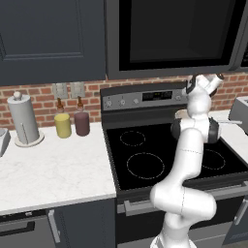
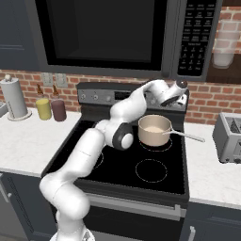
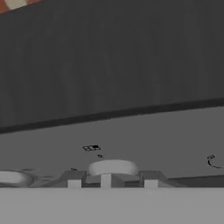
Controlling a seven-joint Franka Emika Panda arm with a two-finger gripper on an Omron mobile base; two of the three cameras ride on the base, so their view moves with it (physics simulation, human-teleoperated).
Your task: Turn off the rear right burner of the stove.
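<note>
Stove [image 2: 117, 164] front edge sits nearest you, steel oven handle [image 1: 145, 206] across it, black glass top with white ring markings behind. From the right base camera, one ring lies at about 6 o'clock of the pot [image 2: 154, 129], close to the front edge.

Pot stands on the rear right burner [image 2: 155, 143]; you see just the ring edge peeking out under its base, handle running toward 3 o'clock over the worktop [image 2: 207, 174] beside the toaster [image 2: 229, 136]. No red glow can be made out here.

Gripper [image 2: 181, 96] is up at the grey back panel [image 1: 140, 99], at 1 o'clock from the pot and above it. In the hand camera a pale round knob [image 3: 113, 168] sits directly between the pale grey tips, which stand either side of it, low in the picture, with a second knob [image 3: 11, 177] off at 9 o'clock. Gripper reads as open; judging by the tips flanking the knob, it is not closed on that knob, though actual contact is too small to confirm.

What the move turns on: the knob's axis points straight out of the panel toward the hand, in line with the gripper. So the next step looks like a roll of the wrist about that axis, not a reach. Whether this knob serves the rear right burner you cannot tell from its markings.

Farther back: brick wall, microwave [image 2: 103, 33] overhead. Paper towel roll [image 1: 23, 118] and two bottles [image 1: 71, 121] stand well off at 9 o'clock.
</note>
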